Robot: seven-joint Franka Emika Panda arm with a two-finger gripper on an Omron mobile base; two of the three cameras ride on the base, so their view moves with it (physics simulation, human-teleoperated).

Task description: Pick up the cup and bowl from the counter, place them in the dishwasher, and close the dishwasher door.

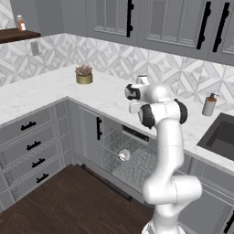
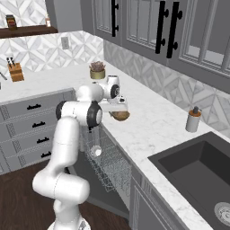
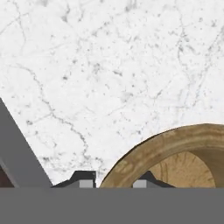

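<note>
The white arm rises from the dark wood floor and bends over the front edge of the table [image 2: 157, 121], its hand [image 3: 113, 183] pointing straight down at the bowl [image 2: 120, 116]. In the hand view the two dark fingertips [image 3: 83, 179] straddle the bowl's tan rim, one outside on the marble, one inside over the hollow; the jaws stand narrow around that rim, though whether they already press on it cannot be told. The bowl sits on the table close to the front edge, directly above the dishwasher [image 1: 130, 157], whose silver wire rack [image 2: 108, 166] is pulled out below the worktop; a small pale round object [image 1: 124, 155] shows inside the rack, too small to identify. To the right along the table, a grey soap dispenser [image 2: 193, 119] stands just beside the back corner of the dark sink [image 2: 197, 175]. Farther back, near the table's inner corner, stands a gold pot with a reddish succulent [image 1: 84, 74].
</note>
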